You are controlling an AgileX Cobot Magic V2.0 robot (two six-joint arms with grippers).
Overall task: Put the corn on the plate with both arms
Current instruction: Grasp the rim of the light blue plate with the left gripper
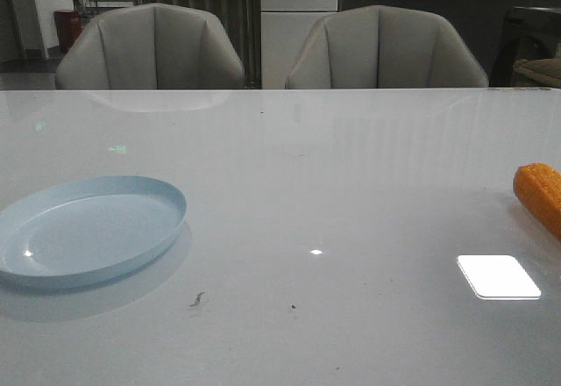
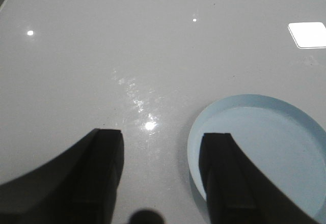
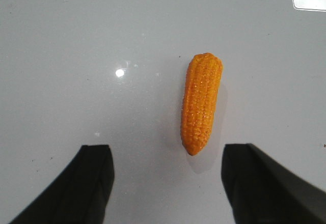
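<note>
The orange corn (image 1: 540,195) lies on the white table at the far right edge of the front view, partly cut off. In the right wrist view the corn (image 3: 200,102) lies flat, its pointed tip toward my open right gripper (image 3: 167,155), which hangs above the table with nothing between its fingers. The pale blue plate (image 1: 88,228) sits at the left of the table and holds nothing. In the left wrist view my open left gripper (image 2: 162,135) is above the table, one finger over the plate's rim (image 2: 196,132). Neither arm shows in the front view.
Two grey chairs (image 1: 153,48) (image 1: 386,48) stand behind the table's far edge. A bright rectangular light reflection (image 1: 498,276) lies on the table near the corn. Small dark specks (image 1: 197,298) mark the table in front of the plate.
</note>
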